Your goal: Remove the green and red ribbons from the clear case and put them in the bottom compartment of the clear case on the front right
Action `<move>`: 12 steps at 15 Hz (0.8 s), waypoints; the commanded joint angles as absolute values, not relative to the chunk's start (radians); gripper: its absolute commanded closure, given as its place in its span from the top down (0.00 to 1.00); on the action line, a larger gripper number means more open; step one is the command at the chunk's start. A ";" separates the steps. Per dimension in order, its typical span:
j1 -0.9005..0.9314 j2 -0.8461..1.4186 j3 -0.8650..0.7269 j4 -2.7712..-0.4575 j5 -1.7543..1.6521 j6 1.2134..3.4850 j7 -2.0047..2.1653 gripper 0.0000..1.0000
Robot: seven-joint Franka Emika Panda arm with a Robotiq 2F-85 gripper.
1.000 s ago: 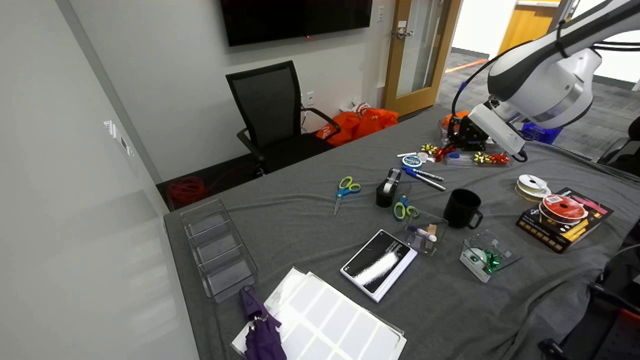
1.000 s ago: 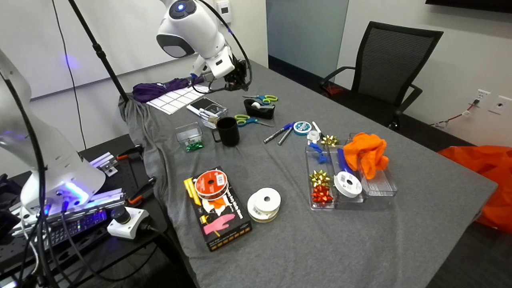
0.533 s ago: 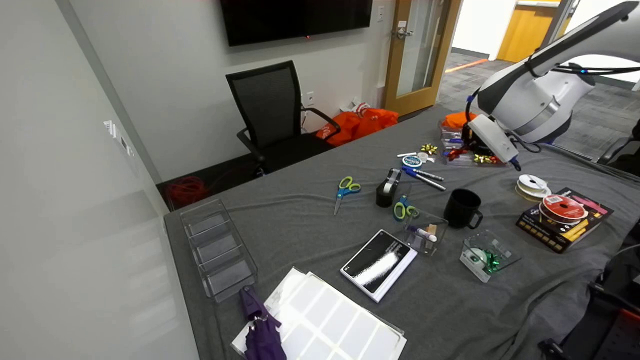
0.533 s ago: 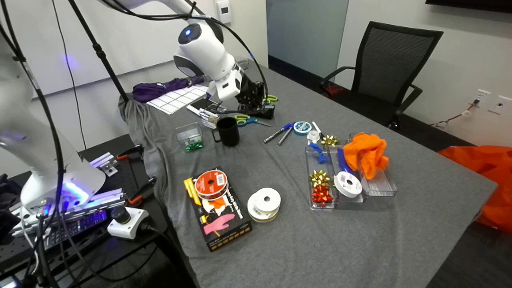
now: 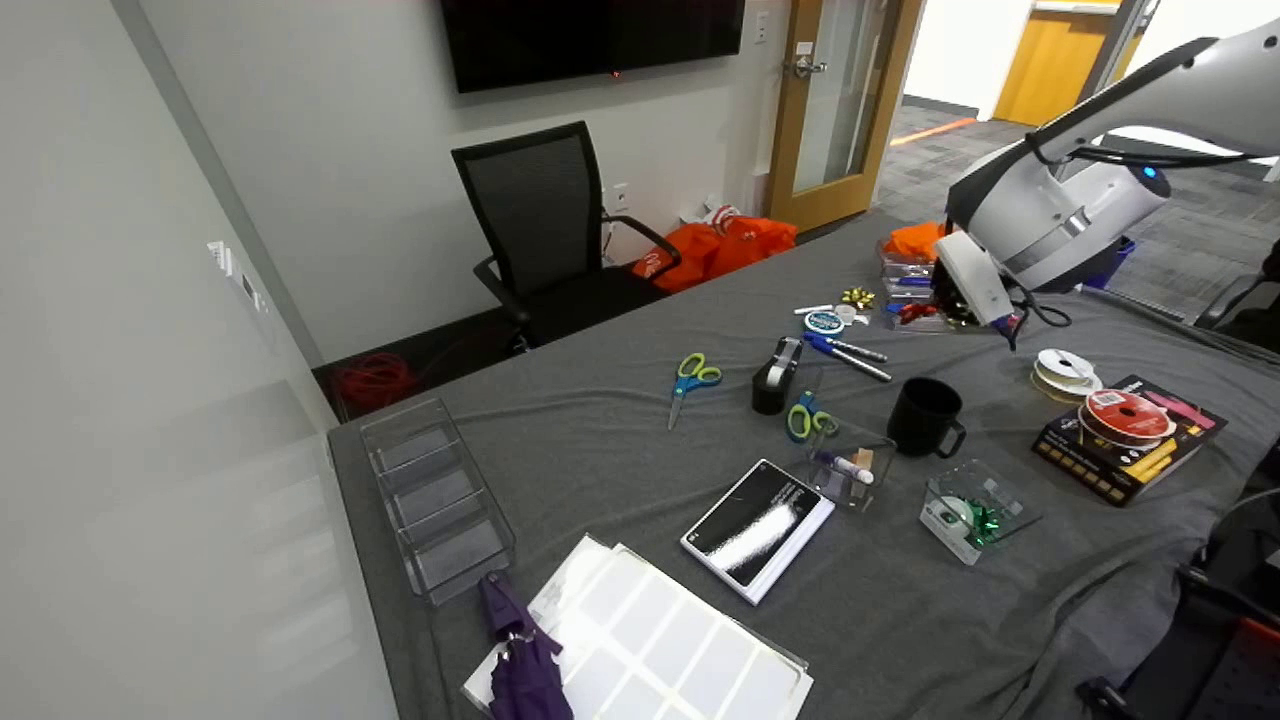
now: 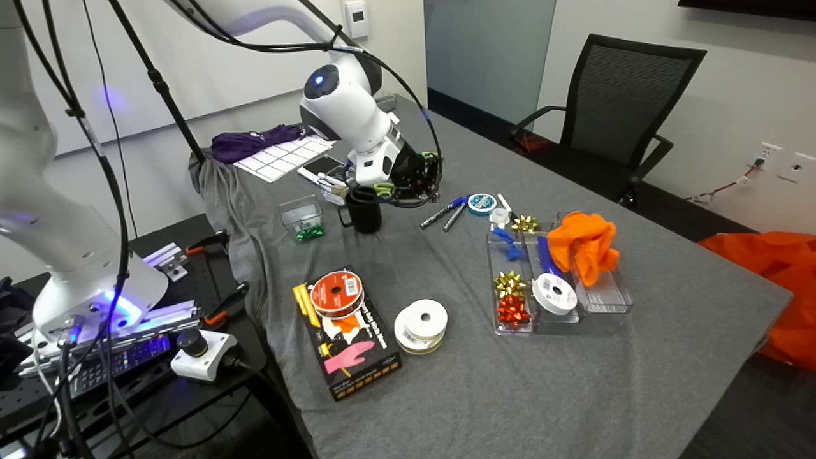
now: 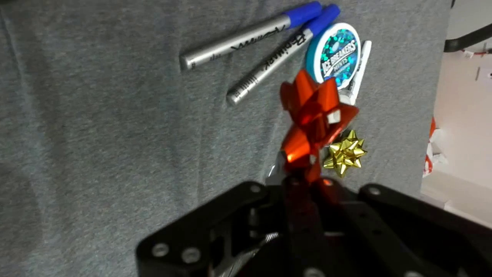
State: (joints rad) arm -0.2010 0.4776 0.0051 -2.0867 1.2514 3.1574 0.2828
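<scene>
My gripper (image 7: 310,184) is shut on a shiny red ribbon bow (image 7: 316,119) in the wrist view. The bow also shows in an exterior view (image 5: 916,313). In an exterior view my gripper (image 6: 417,177) is above the table near the mug; its fingertips are unclear there. A green bow (image 6: 310,233) sits in a small clear case (image 6: 301,209); this bow also shows in an exterior view (image 5: 983,522). A clear compartment case (image 6: 502,266) at front right holds a gold bow (image 6: 509,284) and another red bow (image 6: 512,310) in its near compartment, with blue ribbon farther back.
A black mug (image 6: 364,215) stands under the forearm. Markers (image 7: 234,42), a mint tin (image 7: 338,55) and a loose gold bow (image 7: 345,153) lie before the compartment case. A glove box (image 6: 357,357) with a red spool, white spools (image 6: 426,319) and orange cloth (image 6: 583,245) are nearby.
My gripper has moved with the red bow, toward the compartment case: rightward and nearer in an exterior view, past the tape dispenser and over the mug area. The bow stays held.
</scene>
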 commanded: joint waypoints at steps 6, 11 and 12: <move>-0.268 0.479 0.039 -2.026 1.349 3.097 0.282 0.01; -0.263 0.479 0.040 -2.026 1.349 3.097 0.283 0.01; -0.263 0.479 0.040 -2.026 1.349 3.097 0.283 0.00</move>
